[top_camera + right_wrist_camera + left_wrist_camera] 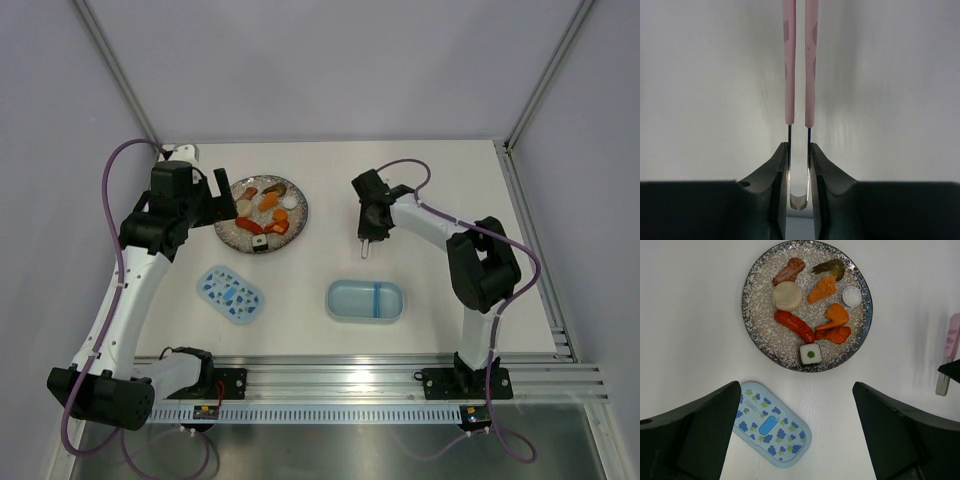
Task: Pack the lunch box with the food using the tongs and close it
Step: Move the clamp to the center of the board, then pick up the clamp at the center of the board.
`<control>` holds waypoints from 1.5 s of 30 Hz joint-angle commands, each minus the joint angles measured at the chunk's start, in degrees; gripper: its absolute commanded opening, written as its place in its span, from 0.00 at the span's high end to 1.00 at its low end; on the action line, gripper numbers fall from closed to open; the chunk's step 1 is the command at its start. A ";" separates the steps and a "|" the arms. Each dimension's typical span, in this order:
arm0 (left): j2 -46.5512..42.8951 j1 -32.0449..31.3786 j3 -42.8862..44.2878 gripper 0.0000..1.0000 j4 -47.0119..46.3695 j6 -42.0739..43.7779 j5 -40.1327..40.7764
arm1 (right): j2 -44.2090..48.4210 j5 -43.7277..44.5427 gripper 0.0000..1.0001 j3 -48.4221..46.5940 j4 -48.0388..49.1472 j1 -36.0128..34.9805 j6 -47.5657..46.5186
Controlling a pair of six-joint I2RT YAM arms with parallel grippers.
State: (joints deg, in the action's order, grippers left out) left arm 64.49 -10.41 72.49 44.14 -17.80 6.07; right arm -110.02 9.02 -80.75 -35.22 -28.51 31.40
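Tongs (pixel 788 60) pinched at their bend by right tool (pixel 799 150) — left tool (pixel 796 385) spread wide.

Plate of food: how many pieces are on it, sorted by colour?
Orange pieces: 3
Red sausage: 1
White or cream rounds: 2
Brown pieces: 2
Black-and-white roll: 1
Total on the plate: 9

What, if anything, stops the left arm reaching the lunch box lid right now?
Likely nothing, so yes: the left gripper hangs open near the lid, which lies flat and bare on the table, apart from the plate.
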 commanded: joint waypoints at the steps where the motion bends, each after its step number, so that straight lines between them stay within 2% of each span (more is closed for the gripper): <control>1: -1.30 -0.13 1.87 0.01 -0.72 0.58 0.79 | -0.54 -0.67 0.93 -3.79 -0.81 -4.86 5.16; 8: -3.05 -0.22 1.69 0.01 0.51 0.75 0.97 | -7.04 -1.63 0.92 -10.48 -1.17 -12.52 10.34; 13: -4.02 -0.31 1.78 0.01 0.68 0.84 -0.26 | -10.30 -2.69 0.92 -12.23 0.68 -14.99 15.53; 16: -4.11 -0.74 1.87 0.01 1.47 0.93 0.08 | -11.53 -3.30 0.89 -12.41 1.82 -15.69 17.11; 19: -4.28 -1.01 1.69 0.01 1.74 0.75 1.57 | -11.80 -3.39 0.76 -12.33 2.26 -15.87 17.65; 20: -4.28 -1.10 1.52 0.01 1.83 0.75 1.76 | -11.80 -3.48 0.66 -12.33 2.26 -16.05 17.47; 23: -4.11 -1.36 1.43 0.01 1.74 0.31 2.55 | -11.01 -2.96 0.53 -12.06 2.35 -15.96 16.68; 24: -3.76 -1.88 1.34 0.01 2.00 0.14 2.98 | -10.66 -2.60 0.45 -12.06 2.26 -15.96 15.90; 27: -2.71 -3.81 1.60 0.01 2.61 -0.39 5.18 | -8.47 0.47 0.33 -12.15 1.21 -15.79 13.87; 29: -2.35 -4.70 1.52 0.01 2.71 -1.18 6.41 | -5.48 3.46 0.31 -11.80 0.16 -15.44 12.12; 34: -2.61 -7.07 -1.46 0.01 -0.27 -3.03 5.55 | 4.95 7.76 0.31 -5.40 0.50 -10.79 9.30; 38: 0.19 -9.44 -2.18 0.01 -1.78 -4.78 4.66 | 12.52 8.56 0.28 1.28 0.86 -3.85 6.58; 41: 4.92 -13.30 -1.39 0.01 -0.37 -6.10 6.84 | 18.06 8.47 0.28 6.73 1.38 2.39 5.17; 45: 10.38 -22.25 -1.12 0.01 -0.98 -8.30 9.93 | 23.35 9.18 0.26 12.53 1.03 8.81 3.59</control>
State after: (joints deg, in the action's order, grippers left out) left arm 71.64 -27.62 70.67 45.32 -23.64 12.91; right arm -90.00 16.29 -71.46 -33.82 -21.50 37.60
